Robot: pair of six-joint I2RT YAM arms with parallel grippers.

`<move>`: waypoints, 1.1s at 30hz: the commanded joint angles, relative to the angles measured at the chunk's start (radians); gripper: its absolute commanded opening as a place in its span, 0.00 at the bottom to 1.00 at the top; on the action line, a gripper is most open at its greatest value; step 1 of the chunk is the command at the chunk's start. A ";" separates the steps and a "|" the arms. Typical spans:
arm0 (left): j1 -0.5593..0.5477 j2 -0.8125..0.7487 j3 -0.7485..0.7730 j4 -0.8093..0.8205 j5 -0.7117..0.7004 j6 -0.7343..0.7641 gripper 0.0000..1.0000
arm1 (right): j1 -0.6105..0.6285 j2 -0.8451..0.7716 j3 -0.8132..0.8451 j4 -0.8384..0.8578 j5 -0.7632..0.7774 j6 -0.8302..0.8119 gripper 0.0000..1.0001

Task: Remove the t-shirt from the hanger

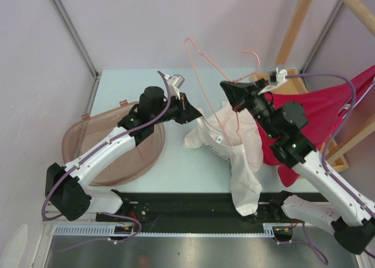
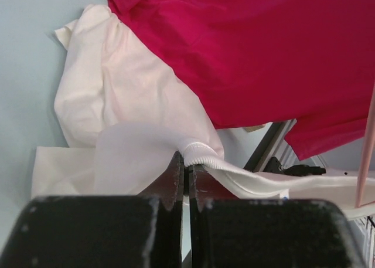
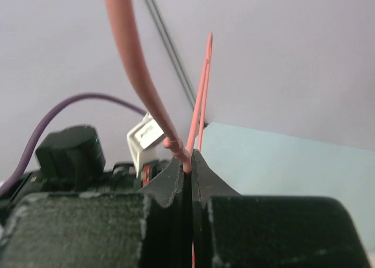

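My left hand (image 2: 186, 162), left of the hanger (image 3: 128, 45), is clamped shut on the ribbed collar of the white t-shirt (image 1: 240, 156). My right hand (image 3: 189, 159) is closed tight on the hanger's pink wire. The t-shirt hangs crumpled above the tabletop (image 1: 129, 86), held up by its collar, and the hanger's lower end runs down into its neck opening. A red cloth (image 1: 316, 115) lies to the hanger's right.

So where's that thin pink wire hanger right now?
Seen from above, the thin pink wire hanger is raised over the table's middle, pinched in the right gripper, with its lower end still inside the crumpled white t-shirt.
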State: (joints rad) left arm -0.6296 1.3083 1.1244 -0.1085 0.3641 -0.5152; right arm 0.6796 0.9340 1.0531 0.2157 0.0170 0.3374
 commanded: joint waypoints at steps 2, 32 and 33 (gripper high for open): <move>0.001 -0.046 0.015 0.027 0.029 0.006 0.00 | 0.005 0.084 0.152 0.137 0.141 -0.018 0.00; -0.220 0.379 0.424 -0.188 -0.396 0.170 0.46 | 0.005 -0.201 0.305 -0.699 0.570 0.015 0.00; -0.235 0.391 0.376 -0.163 -0.392 0.175 0.58 | 0.005 -0.207 0.301 -0.717 0.574 0.014 0.00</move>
State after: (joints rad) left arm -0.8047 1.6894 1.5661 -0.3336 0.0940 -0.3645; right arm 0.6815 0.7677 1.3457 -0.4435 0.5617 0.3351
